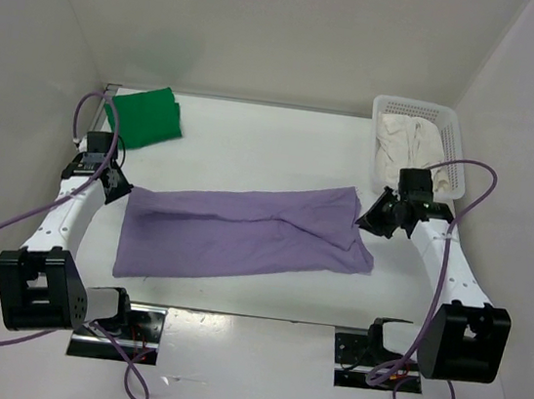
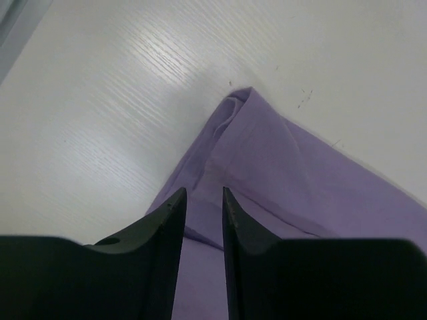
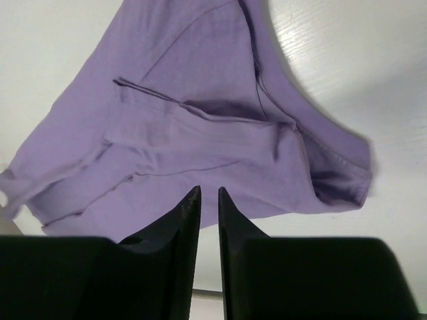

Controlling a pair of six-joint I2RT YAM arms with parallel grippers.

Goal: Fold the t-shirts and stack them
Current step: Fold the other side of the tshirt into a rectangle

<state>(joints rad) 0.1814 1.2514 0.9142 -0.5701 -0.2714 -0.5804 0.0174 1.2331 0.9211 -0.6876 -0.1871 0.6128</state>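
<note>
End effectors (image 1: 117, 185) (image 1: 377, 219) low, flanking lavender shirt (image 1: 243, 234)

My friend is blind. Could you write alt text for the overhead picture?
A purple t-shirt lies spread across a white table, the left gripper at its left end, the right gripper at its right end. A folded green t-shirt sits far left; a white basket far right holds a cream t-shirt.

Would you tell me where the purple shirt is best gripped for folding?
Grip the purple shirt by its short ends, probably: left hand from the left onto the folded corner, right hand from the right onto the bunched edge. It lies flat and long across the table.
</note>
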